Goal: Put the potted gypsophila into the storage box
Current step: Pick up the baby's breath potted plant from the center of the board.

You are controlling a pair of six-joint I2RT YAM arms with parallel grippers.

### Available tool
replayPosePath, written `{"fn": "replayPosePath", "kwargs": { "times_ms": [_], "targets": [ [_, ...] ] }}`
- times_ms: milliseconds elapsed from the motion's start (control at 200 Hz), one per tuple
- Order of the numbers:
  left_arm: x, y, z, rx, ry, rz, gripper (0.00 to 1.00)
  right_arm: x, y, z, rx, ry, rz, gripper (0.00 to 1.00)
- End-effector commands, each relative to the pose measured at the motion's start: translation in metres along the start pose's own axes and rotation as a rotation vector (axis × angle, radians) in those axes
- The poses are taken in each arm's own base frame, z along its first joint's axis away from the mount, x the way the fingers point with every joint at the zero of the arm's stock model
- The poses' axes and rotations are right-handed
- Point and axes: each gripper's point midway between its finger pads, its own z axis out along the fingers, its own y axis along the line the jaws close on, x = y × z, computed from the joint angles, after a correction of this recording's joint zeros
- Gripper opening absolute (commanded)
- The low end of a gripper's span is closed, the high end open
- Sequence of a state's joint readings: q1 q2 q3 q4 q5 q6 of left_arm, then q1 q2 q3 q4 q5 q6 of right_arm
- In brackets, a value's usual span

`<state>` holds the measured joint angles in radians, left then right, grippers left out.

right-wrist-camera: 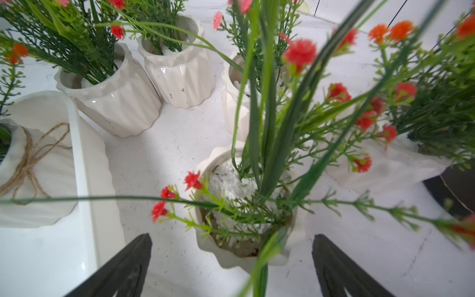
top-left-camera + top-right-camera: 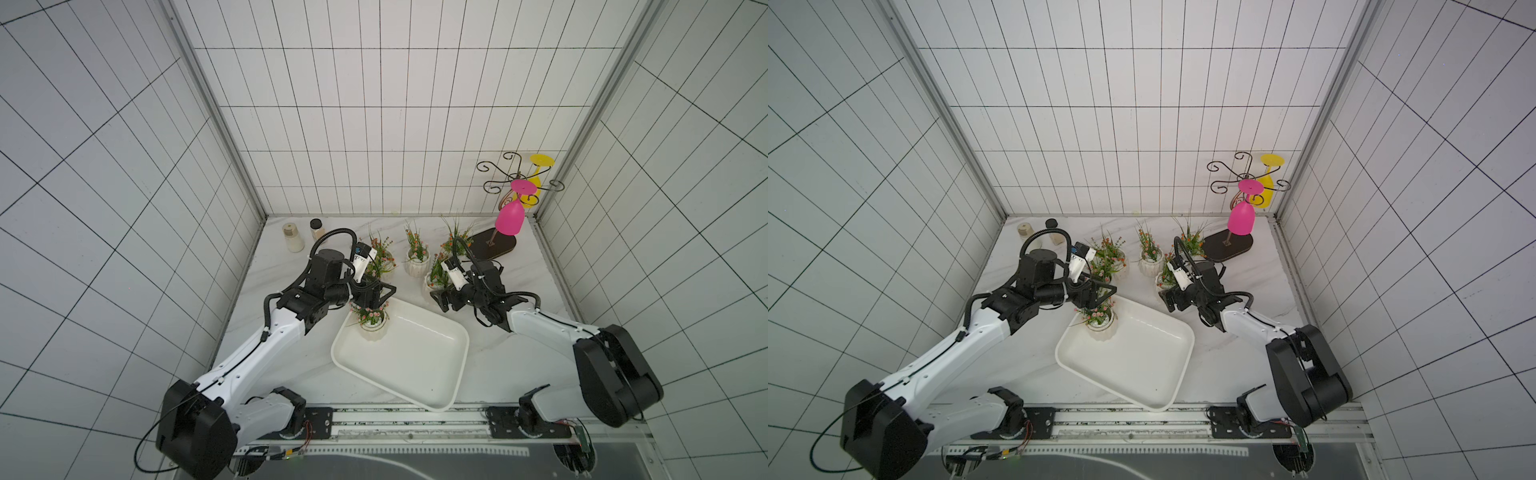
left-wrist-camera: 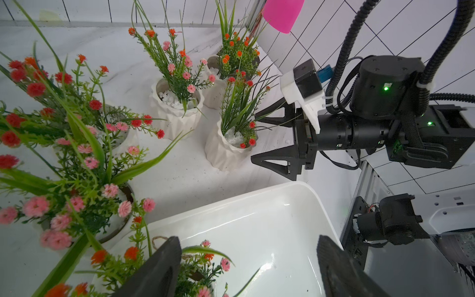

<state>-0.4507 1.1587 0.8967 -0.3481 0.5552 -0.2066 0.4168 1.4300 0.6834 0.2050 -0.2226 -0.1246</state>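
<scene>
The storage box (image 2: 415, 365) (image 2: 1142, 365) is a glossy white tray lying askew in the middle of the table. One potted gypsophila (image 2: 374, 330) (image 2: 1101, 330) with a twine bow stands upright in its far left corner. Just above this plant hangs my left gripper (image 2: 376, 300) (image 3: 248, 239), open; its stems (image 3: 203, 270) brush one finger and nothing is gripped. My right gripper (image 2: 440, 293) (image 1: 231, 236) is open on either side of a red-flowered pot (image 1: 231, 257) (image 3: 226, 154) on the table, both fingers clear of it. Four more pots (image 2: 417, 266) stand behind.
Two lidded jars (image 2: 293, 237) stand at the back left. A wire rack with a dark oval base (image 2: 492, 245) holds a pink glass (image 2: 510, 219) and a yellow glass (image 2: 538, 174) at the back right. The other pots are spread out behind the tray.
</scene>
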Motion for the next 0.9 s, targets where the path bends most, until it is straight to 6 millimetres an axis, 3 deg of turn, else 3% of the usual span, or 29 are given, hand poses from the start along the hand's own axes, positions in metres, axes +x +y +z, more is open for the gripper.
{"fn": "replayPosePath", "kwargs": {
  "times_ms": [0,894],
  "targets": [
    [0.004,0.0,0.003,0.016,0.005,-0.01,0.83,-0.025,-0.003,0.002,-0.007,-0.072,-0.022,0.98],
    [0.007,-0.002,0.005,0.039,0.019,-0.02,0.82,-0.042,-0.005,0.033,-0.003,-0.127,-0.048,0.98]
  ]
}}
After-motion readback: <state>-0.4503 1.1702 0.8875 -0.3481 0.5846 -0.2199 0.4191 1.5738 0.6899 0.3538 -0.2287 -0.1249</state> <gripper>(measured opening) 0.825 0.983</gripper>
